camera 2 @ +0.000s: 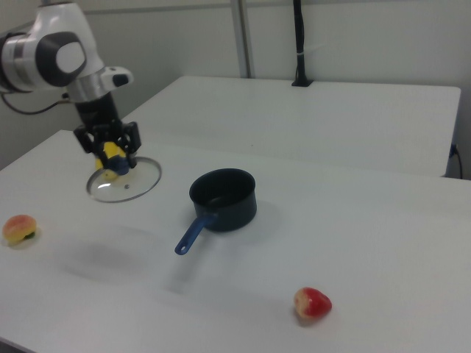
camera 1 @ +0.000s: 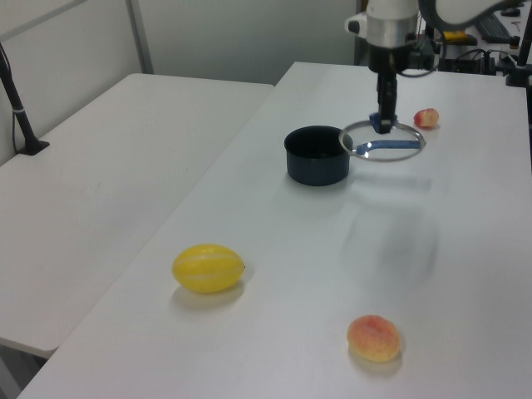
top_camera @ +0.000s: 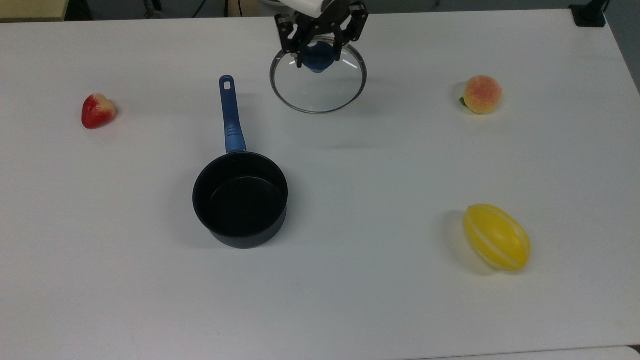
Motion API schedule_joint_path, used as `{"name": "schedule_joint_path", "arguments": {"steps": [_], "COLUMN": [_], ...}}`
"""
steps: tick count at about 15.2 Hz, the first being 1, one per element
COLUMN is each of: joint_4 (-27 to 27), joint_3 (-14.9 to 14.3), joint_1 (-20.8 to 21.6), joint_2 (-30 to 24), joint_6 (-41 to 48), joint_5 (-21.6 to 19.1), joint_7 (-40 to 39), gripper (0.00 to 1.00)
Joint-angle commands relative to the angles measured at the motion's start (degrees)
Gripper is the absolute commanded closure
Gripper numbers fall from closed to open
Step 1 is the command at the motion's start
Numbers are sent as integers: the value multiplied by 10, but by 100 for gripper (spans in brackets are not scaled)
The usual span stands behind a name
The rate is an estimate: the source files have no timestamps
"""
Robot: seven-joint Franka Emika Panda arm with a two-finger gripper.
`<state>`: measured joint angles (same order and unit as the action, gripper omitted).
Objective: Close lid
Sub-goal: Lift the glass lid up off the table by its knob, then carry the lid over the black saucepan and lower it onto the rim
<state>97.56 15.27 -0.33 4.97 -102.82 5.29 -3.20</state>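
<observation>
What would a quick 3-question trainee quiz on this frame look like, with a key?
1. True or false: the lid sits on the saucepan.
2. What does the pincer grip? A) the saucepan's handle B) the lid's blue knob C) the peach
3. Name the red fruit toward the top view's left.

Key:
1. False. The lid hangs in the air, clear of the table, and the saucepan stands open.
2. B
3. The strawberry.
</observation>
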Motion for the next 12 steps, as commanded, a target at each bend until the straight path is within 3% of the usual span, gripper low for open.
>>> {"name": "schedule_joint_path", "arguments": {"steps": [1, 8, 12], "joint_4": [-144, -278, -297], "joint_3": [-42, -110, -119], "joint_1": [0, 0, 0], "joint_2": [89, 191, 237], "joint_6": [76, 68, 39], "joint_5": [-7, -7, -6], "joint_7": [-22, -43, -42], "gripper": [85, 86, 86]}}
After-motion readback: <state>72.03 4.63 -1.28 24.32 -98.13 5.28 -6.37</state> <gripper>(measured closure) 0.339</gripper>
